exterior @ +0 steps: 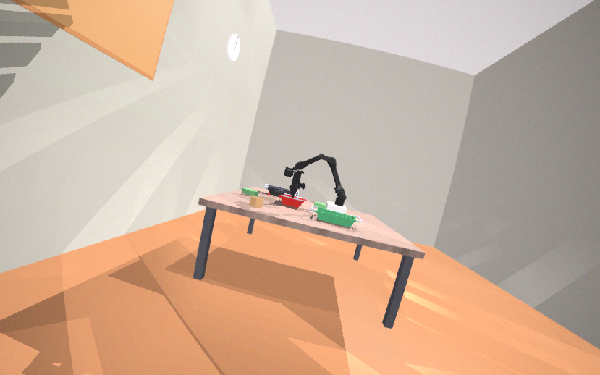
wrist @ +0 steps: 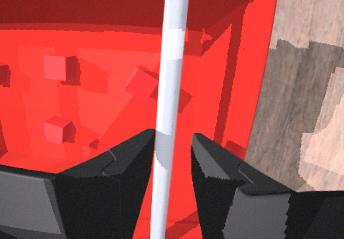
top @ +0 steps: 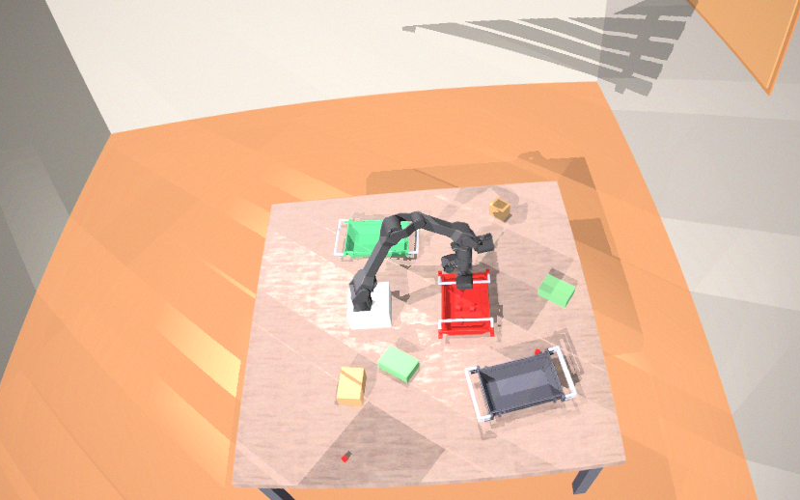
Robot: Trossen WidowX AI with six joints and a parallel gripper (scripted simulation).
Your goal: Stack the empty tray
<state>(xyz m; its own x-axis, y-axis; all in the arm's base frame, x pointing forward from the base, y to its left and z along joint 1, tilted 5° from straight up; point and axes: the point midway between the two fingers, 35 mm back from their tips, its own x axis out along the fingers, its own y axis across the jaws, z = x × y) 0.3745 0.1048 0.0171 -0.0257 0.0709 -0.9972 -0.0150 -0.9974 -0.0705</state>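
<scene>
The red tray (top: 445,304) (exterior: 292,202) (wrist: 252,56) holds several small red blocks (top: 473,308) (wrist: 56,67). Its near bar (top: 453,321) lies across its top. Its far bar (top: 481,282) (wrist: 171,81) stands inside the end rim, over the tray. My gripper (top: 464,286) (exterior: 293,195) (wrist: 174,138) is partly open, its fingers on either side of the far bar, with gaps showing on both sides. An empty green tray (top: 369,238) (exterior: 334,218) and an empty dark grey tray (top: 520,384) (exterior: 279,190) have their bars swung outward.
The white base (top: 372,318) stands left of the red tray. Two light green blocks (top: 556,290) (top: 399,364), a yellow block (top: 351,386) and a tan open box (top: 499,208) (exterior: 255,201) stand around. Small red blocks (top: 344,458) (top: 537,351) lie outside, one beside the dark tray.
</scene>
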